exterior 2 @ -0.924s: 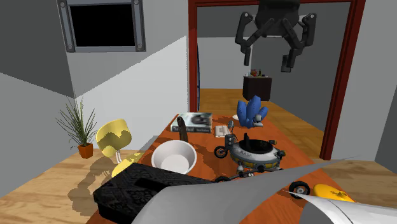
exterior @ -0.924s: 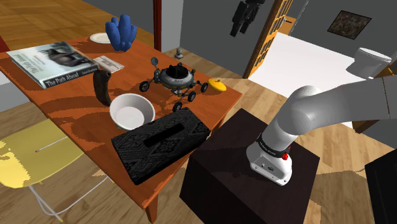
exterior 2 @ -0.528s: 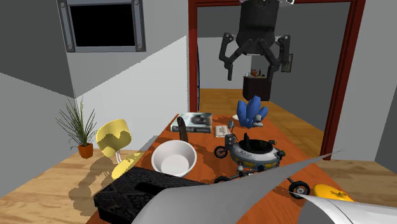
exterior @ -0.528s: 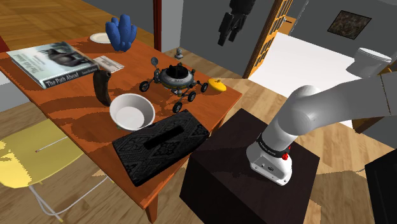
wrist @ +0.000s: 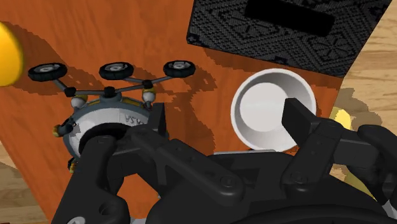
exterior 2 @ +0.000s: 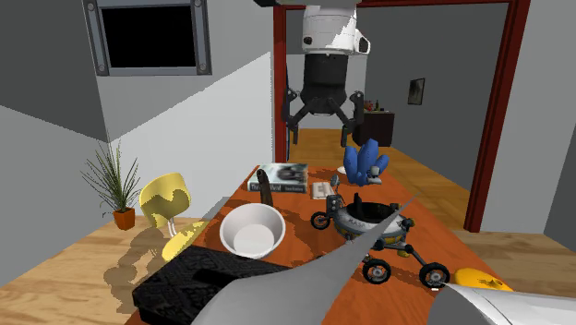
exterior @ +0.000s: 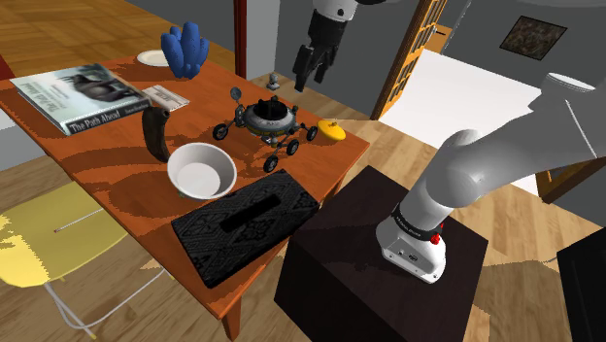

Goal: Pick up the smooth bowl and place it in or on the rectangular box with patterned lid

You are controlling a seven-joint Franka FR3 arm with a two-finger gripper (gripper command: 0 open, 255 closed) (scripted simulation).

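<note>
Gripper (exterior 2: 320,132) hangs, jaws spread; white bowl (exterior: 201,171) just beside patterned black box (exterior: 248,225); book (exterior: 78,94) reads "The Path Ahead"

Grey walls (exterior 2: 55,138), wood floor (exterior: 78,29), red doorframe (exterior 2: 500,111), yellow chair (exterior: 39,243), potted plant (exterior 2: 115,185), perhaps a window (exterior 2: 148,37).

Both exterior cameras near stand (exterior: 325,277), over one shared table (exterior: 107,165).
</note>
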